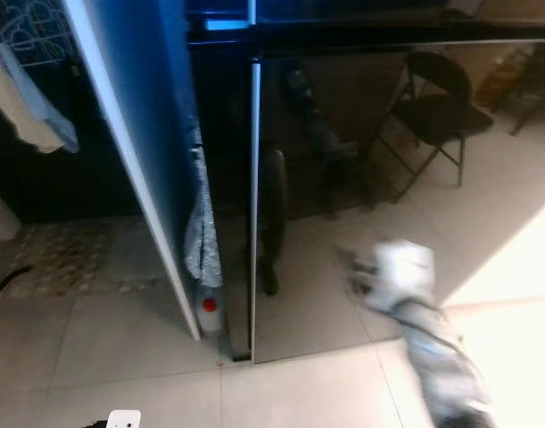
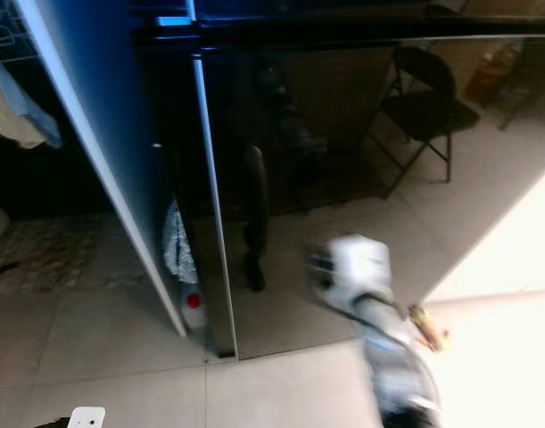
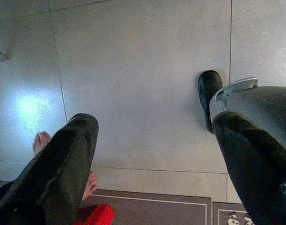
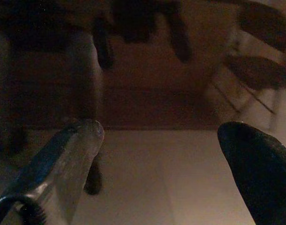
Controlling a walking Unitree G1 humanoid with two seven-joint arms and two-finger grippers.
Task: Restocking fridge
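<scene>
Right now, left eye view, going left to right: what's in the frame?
Hanging cloth → blue-lit panel → bottle with red cap → glossy dark fridge front → blurred right arm, raised toward the fridge.

Robot body: silver arm, black fingers.

The right arm [image 1: 424,330] is seen blurred: a pale silver-white block at the wrist, a grey segmented forearm, a dark cable laid along it. The left gripper [image 3: 152,173] is shown as two long matt-black fingers [image 3: 63,173], a grey housing behind one. The right gripper [image 4: 171,173] carries one black finger and one glossy, bluish-lit finger [image 4: 63,168].
</scene>
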